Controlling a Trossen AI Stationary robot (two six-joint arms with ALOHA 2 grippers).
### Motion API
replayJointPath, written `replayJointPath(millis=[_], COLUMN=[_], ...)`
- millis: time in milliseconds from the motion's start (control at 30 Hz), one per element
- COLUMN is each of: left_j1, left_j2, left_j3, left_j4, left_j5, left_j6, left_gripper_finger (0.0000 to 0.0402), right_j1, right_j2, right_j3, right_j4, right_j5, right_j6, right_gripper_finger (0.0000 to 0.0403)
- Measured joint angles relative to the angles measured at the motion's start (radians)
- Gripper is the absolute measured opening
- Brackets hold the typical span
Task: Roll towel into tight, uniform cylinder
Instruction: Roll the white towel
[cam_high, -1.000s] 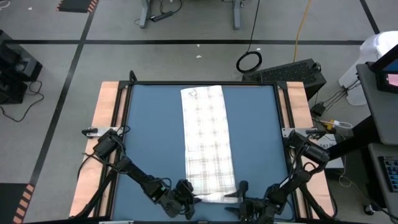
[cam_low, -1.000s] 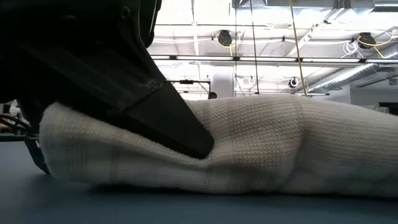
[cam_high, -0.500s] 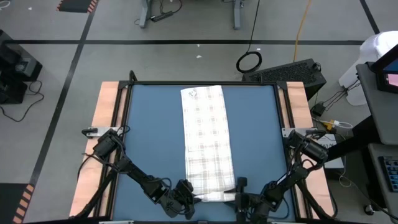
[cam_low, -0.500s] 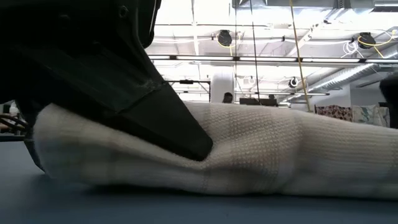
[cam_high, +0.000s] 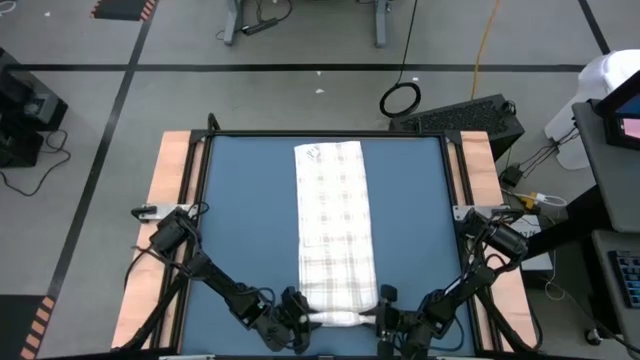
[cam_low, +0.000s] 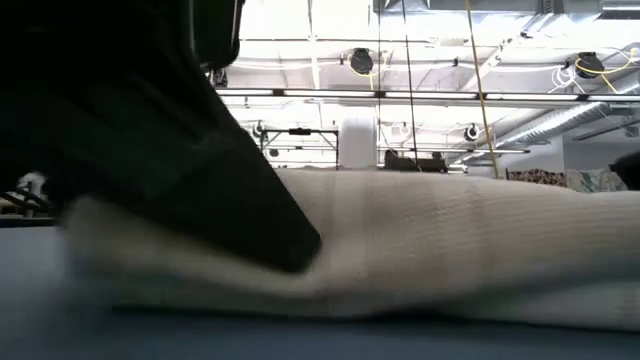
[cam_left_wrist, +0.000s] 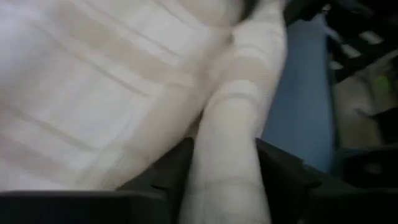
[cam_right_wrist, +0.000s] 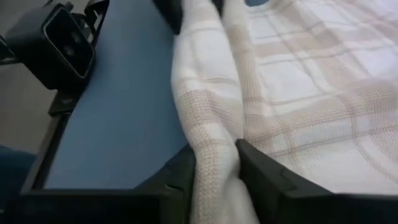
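two hands: left hand (cam_high: 297, 318) and right hand (cam_high: 385, 316), one at each end of roll, keeping it even.
grip: each closed around rolled hem.
towel (cam_high: 334, 225): flat on surface (cam_high: 240, 220), ready to wind.

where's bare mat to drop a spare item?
Bare blue mat runs left of the white checked cloth towel, and right of it up to the wooden edge. Crowded at the near edge, where left hand and right hand flank the roll.

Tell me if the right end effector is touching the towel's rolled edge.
Touching: the right wrist view shows the towel's rolled edge pinched between the right end effector's fingers.
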Motion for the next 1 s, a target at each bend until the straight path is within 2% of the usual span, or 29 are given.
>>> replayJointPath(millis=[167, 267, 333, 600, 800, 1000], left_j1=[-0.001, -0.015, -0.027, -0.075, -0.085, -0.089], left_j2=[-0.105, -0.141, -0.140, 0.012, 0.105, 0.117], left_j3=[0.000, 0.002, 0.002, 0.013, 0.052, 0.057], left_j4=[-0.115, -0.087, -0.011, 0.279, 0.277, 0.265], left_j5=[-0.063, -0.108, -0.123, -0.144, -0.246, -0.272], left_j6=[0.133, 0.234, 0.317, 0.528, 0.570, 0.640], left_gripper_finger=[0.0214, 0.0223, 0.0224, 0.0224, 0.0224, 0.0224], right_j1=[0.007, 0.007, 0.006, -0.002, -0.008, -0.008], right_j2=[0.000, 0.001, 0.001, 0.002, 0.002, 0.002], right_j3=[0.000, -0.001, -0.001, -0.001, -0.001, -0.002], right_j4=[0.004, 0.003, 0.002, 0.002, 0.005, 0.006], right_j5=[-0.012, -0.017, -0.027, -0.057, -0.074, -0.076], right_j6=[0.061, 0.097, 0.115, 0.180, 0.180, 0.190], right_gripper_finger=[0.0079, 0.0077, 0.0077, 0.0077, 0.0077, 0.0077])
